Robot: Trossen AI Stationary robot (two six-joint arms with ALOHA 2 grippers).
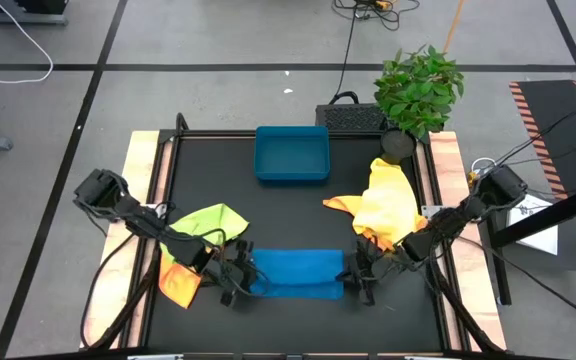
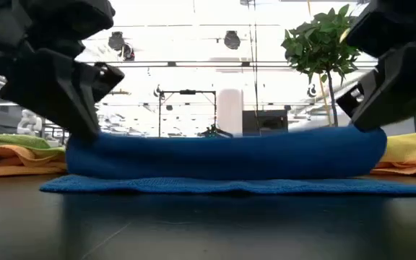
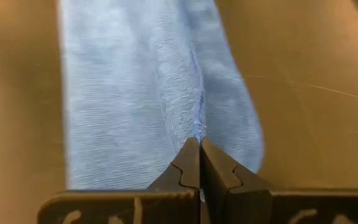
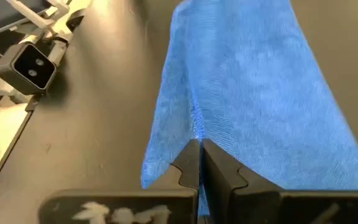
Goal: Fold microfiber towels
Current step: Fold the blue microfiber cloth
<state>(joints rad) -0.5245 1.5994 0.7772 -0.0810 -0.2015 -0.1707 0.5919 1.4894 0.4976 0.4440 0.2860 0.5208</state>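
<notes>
Between your left gripper (image 1: 236, 283) and right gripper (image 1: 360, 277) the blue towel (image 1: 296, 272) spans the whole gap, so you have no passage there; ahead of both, bare black table (image 1: 298, 215) lies open up to the blue tray (image 1: 292, 153); outboard of your left gripper the lime green towel (image 1: 208, 220) and orange towel (image 1: 178, 285) block; outboard of your right, the yellow towel (image 1: 388, 205) crowds close.

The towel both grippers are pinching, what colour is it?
Plain blue towel; the high view shows it best.
</notes>
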